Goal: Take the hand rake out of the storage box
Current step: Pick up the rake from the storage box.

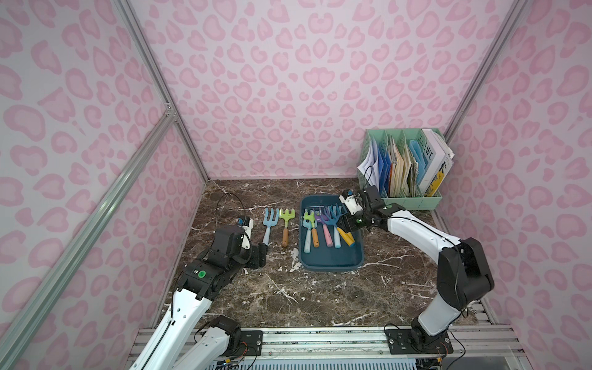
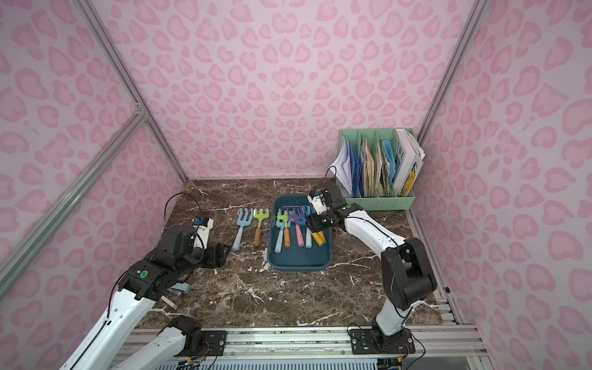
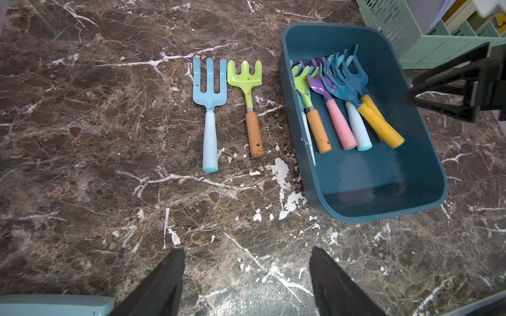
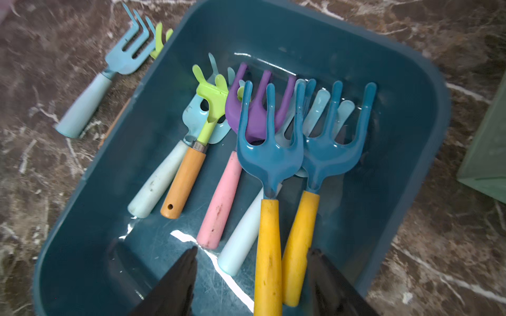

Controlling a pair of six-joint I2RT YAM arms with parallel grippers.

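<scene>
Inside the storage box [image 4: 410,123], a blue, yellow-handled hand rake [image 4: 269,158] and its twin [image 4: 328,153] lie side by side below the right gripper's [image 4: 252,249] open, unclamped jaws, while the left gripper [image 3: 246,250] hangs open over the table [image 3: 82,136].

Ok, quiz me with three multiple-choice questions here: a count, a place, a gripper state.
1. Rakes on the table outside the storage box: A one; B two; C four.
2. The right gripper is: A over the storage box; B over the loose rakes; C at the table's front edge.
3. The left gripper is: A shut on a rake; B shut on the box rim; C open, empty.
Key: 1 B, light-blue rake and green rake lie there; 2 A, fingers are above yellow handles inside; 3 C, fingers apart, nothing between.
</scene>
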